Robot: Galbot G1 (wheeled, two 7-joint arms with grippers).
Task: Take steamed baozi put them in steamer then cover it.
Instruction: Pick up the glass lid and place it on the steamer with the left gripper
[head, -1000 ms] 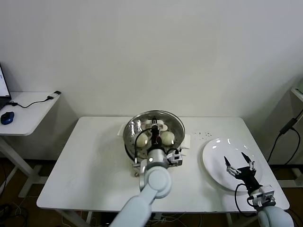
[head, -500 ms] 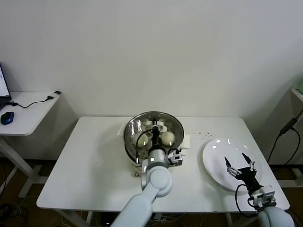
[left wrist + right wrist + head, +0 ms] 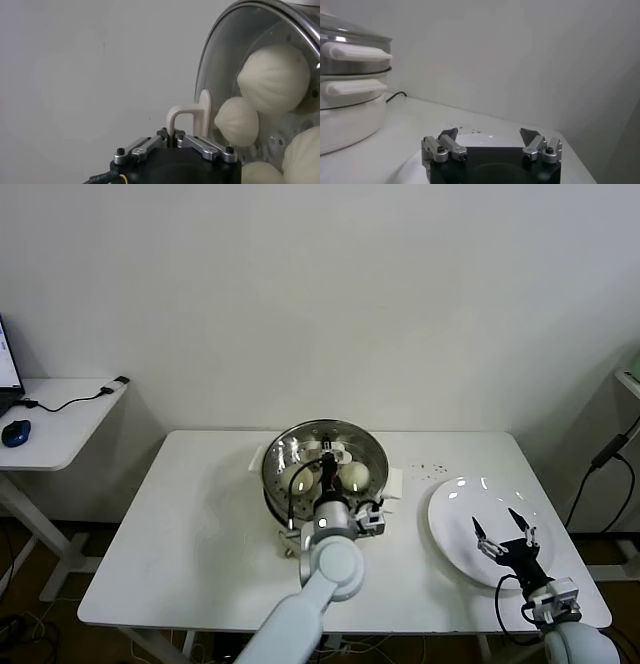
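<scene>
The steamer [image 3: 276, 484] stands at the table's middle back on its white pot base [image 3: 345, 120]. The clear glass cover [image 3: 365, 446] lies over it. Steamed baozi [image 3: 301, 477] show through the glass, and several also show in the left wrist view [image 3: 272, 80]. My left gripper [image 3: 328, 458] is over the steamer, shut on the cover's white handle [image 3: 186, 116]. My right gripper [image 3: 497, 524] is open and empty, low over the white plate [image 3: 450, 494].
The white plate at the table's right holds nothing. A few dark specks [image 3: 430, 469] lie between steamer and plate. A side desk with a blue mouse [image 3: 14, 432] and cables stands at far left. A wall is close behind the table.
My left wrist has shifted slightly toward the steamer with the cover in its grip. The right arm has barely moved.
</scene>
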